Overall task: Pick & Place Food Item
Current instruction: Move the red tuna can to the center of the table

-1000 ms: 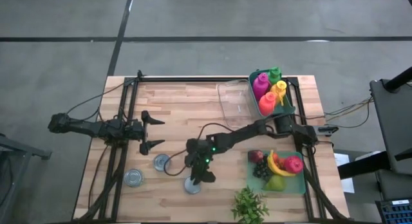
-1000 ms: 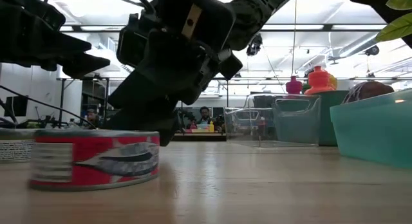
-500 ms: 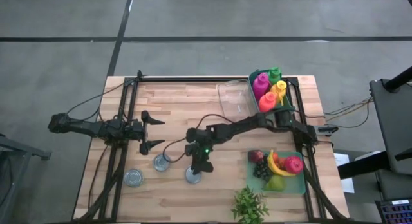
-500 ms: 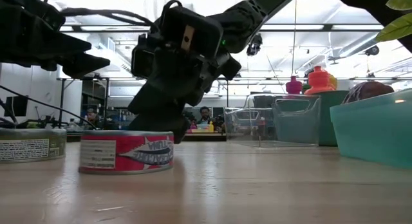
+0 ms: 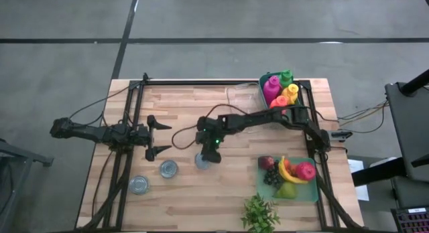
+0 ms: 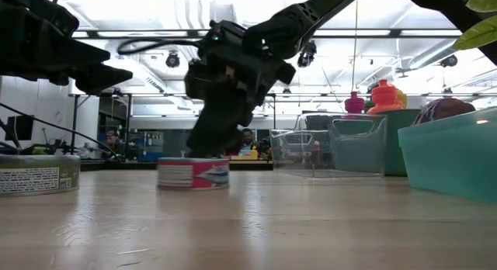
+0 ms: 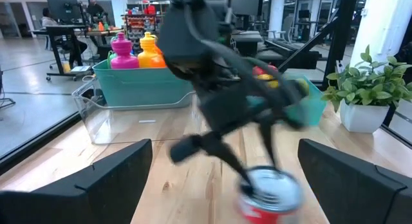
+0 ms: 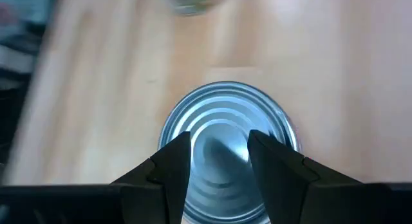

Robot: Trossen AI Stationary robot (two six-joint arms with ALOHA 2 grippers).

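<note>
Right gripper (image 5: 204,157) sits low over a flat red-labelled tin (image 5: 202,160) near mid-table, fingers (image 8: 172,161) narrow and resting atop the lid rather than around the rim, per the right wrist view. In the low view the tin (image 6: 192,174) stands flat on the wooden table (image 5: 181,112), directly under the pincer. Nothing is clamped.

Risk no. 1: with the fingers this close together above the lid, a downward push w/o spreading first would only press or skid the tin along the wood, not grip it. Risk no. 2: a shove could send it toward the second tin (image 5: 169,169), which lies just beside the pincer on the left-arm side, w/ a third tin (image 5: 139,185) farther off that way. Risk no. 3: a shallow tin gives little wall to bite; a grip taken off-centre could tip or drop it on lift.

Beyond the pincer toward the right arm's base are a clear bin (image 5: 242,102), a teal bin of bottles (image 5: 281,94) and a teal tray of fruit (image 5: 289,171); which is the target can't be told.

Left gripper (image 5: 155,136) waits well apart, fingers spread wide, holding nothing.
</note>
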